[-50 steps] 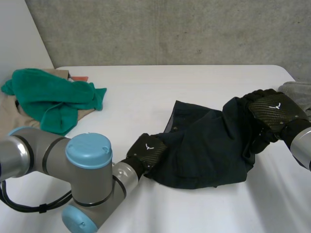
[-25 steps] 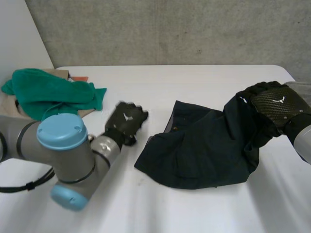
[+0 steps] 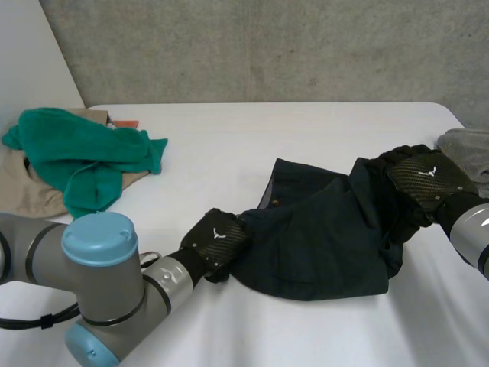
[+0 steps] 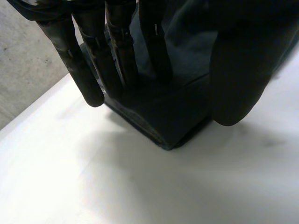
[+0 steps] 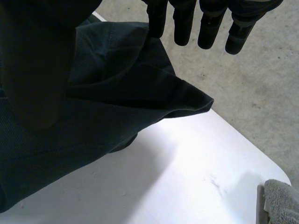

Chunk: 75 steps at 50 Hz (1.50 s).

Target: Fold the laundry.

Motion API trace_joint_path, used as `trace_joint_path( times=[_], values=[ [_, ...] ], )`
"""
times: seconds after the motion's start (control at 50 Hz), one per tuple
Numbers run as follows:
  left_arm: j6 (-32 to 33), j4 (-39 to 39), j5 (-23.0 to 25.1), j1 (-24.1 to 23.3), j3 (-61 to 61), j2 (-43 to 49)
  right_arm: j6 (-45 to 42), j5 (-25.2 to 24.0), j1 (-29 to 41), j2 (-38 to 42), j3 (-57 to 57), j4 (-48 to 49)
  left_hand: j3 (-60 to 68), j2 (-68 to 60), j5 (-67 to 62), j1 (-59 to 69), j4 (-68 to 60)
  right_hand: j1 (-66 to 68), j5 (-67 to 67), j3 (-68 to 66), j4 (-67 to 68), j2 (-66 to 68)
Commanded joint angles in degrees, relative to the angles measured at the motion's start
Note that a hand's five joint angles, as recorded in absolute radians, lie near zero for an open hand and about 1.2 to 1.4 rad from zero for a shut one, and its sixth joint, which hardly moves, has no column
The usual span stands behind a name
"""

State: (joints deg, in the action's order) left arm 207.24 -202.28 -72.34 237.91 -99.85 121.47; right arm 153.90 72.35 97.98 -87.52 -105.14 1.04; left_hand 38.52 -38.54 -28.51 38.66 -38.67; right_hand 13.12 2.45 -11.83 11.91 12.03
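Left hand (image 3: pixel 215 242): fingers straight, resting on the dark garment (image 3: pixel 321 237) at its near-left corner.
Right hand (image 3: pixel 426 177): pinches its right end, raised off the table (image 3: pixel 229 153).

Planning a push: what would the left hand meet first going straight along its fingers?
The dark garment: fingertips of the left hand touch its near corner, so it would likely bunch the cloth.
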Motion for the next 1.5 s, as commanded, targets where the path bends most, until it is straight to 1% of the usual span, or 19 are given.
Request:
trace_joint_path(
  times=[0.02,0.1,0.18,0.22,0.3,0.4,0.46,0.64,0.78,0.88,0.92,0.94,0.96,0.98,1.08,1.18,1.22,1.4,1.5],
  values=[
    [2.02,0.04,-1.49,-0.08,2.20,2.46,0.00,-0.02,-0.16,0.07,-0.42,0.19,7.02,-7.00,-7.02,6.88,-6.86,-3.12,-2.45,1.83,-1.91,-2.03],
    [2.11,-0.13,-1.93,-0.08,3.00,3.25,0.00,0.07,-0.16,0.07,-0.60,0.98,11.21,-11.19,-11.21,11.07,-11.05,-3.12,-2.45,1.83,-1.91,-2.03],
    [2.38,-0.40,-2.46,-0.08,4.66,4.65,-0.09,0.16,-0.16,0.07,-0.77,1.16,22.97,-22.95,-22.98,22.83,-22.82,-3.12,-2.45,1.83,-1.91,-2.03],
    [2.90,-0.31,-2.90,0.01,5.89,5.88,-0.09,0.16,-0.16,0.07,-0.77,1.07,41.42,-41.40,-41.42,41.28,-41.26,-3.12,-2.45,1.83,-1.91,-2.03],
    [5.19,-0.92,-6.14,0.19,8.35,5.98,-0.09,0.16,-0.07,-0.02,-0.77,0.99,41.48,-41.46,-41.49,41.34,-41.33,-3.12,-2.45,1.83,-1.91,-2.03],
    [5.80,-6.35,-17.11,2.81,13.97,3.35,0.35,0.07,-0.15,-0.72,0.72,0.20,41.48,-41.46,-41.49,41.34,-41.33,-3.12,-2.45,1.83,-1.91,-2.03],
    [5.80,-9.96,-19.07,4.66,16.87,0.71,0.70,0.24,-0.24,-1.07,1.86,-0.42,41.48,-41.46,-41.49,41.34,-41.33,-3.12,-2.45,1.83,-1.91,-2.03],
    [1.42,-13.40,-17.23,3.01,28.04,-0.53,2.28,0.68,-3.57,-3.44,4.15,-1.04,41.48,-41.46,-41.49,41.34,-41.33,-3.12,-2.45,1.83,-1.91,-2.03],
    [-12.20,-13.32,-7.39,-2.97,28.84,0.17,2.28,0.68,-4.81,-3.18,3.36,-0.95,41.48,-41.46,-41.49,41.34,-41.33,-3.12,-2.45,1.83,-1.91,-2.03],
    [-25.54,-13.14,1.65,-8.85,26.91,3.41,2.28,0.42,-6.66,-2.92,2.39,-0.69,41.48,-41.46,-41.49,41.34,-41.33,-3.12,-2.45,1.83,-1.91,-2.03],
    [-28.02,-12.96,4.04,-10.27,26.38,4.91,2.28,0.33,-6.83,-2.65,2.22,-0.51,26.98,-26.96,-26.98,26.84,-26.83,-3.12,-2.45,1.83,-1.91,-2.03],
    [-28.73,-12.70,5.00,-10.97,26.03,5.18,2.19,0.25,-6.83,-2.48,2.04,-0.34,12.88,-12.86,-12.89,12.74,-12.73,-3.12,-2.45,1.83,-1.91,-2.03],
    [-29.08,-12.18,6.06,-11.76,24.98,5.62,2.19,0.24,-6.83,-2.48,2.04,-0.25,-15.90,15.92,15.90,-16.04,16.06,-3.12,-2.45,1.83,-1.91,-2.03],
    [-29.09,-11.91,6.07,-11.85,24.54,5.54,2.19,0.07,-6.83,-2.39,2.04,-0.25,-21.85,21.87,21.85,-21.99,22.01,-3.12,-2.45,1.83,-1.91,-2.03],
    [-29.00,-9.02,4.67,-10.28,22.60,2.65,1.58,-0.63,-6.57,-2.39,2.39,0.02,-22.59,22.61,22.58,-22.73,22.74,-3.12,-2.45,1.83,-1.91,-2.03],
    [-28.91,-1.82,-2.08,-1.42,17.52,-8.49,1.40,-3.70,-6.40,-2.13,4.23,0.02,-21.07,21.09,21.07,-21.21,21.23,-3.12,-2.45,1.83,-1.91,-2.03],
    [-28.82,-0.05,-4.03,-0.26,15.84,-11.32,1.49,-4.76,-6.05,-2.13,4.41,-0.24,-19.06,19.08,19.06,-19.20,19.22,-3.12,-2.45,1.83,-1.91,-2.03],
    [-28.12,10.13,-10.62,1.33,-1.19,-22.23,0.10,-8.89,-0.87,-1.60,0.21,-2.71,-16.20,16.22,16.20,-16.34,16.35,-3.12,-2.45,1.83,-1.91,-2.03],
    [-26.80,16.82,-11.07,1.59,-7.28,-22.94,-5.97,-7.84,0.98,5.24,-0.60,-2.71,-9.97,9.99,9.97,-10.11,10.13,1.00,1.67,-2.29,2.21,2.09]
  ],
)
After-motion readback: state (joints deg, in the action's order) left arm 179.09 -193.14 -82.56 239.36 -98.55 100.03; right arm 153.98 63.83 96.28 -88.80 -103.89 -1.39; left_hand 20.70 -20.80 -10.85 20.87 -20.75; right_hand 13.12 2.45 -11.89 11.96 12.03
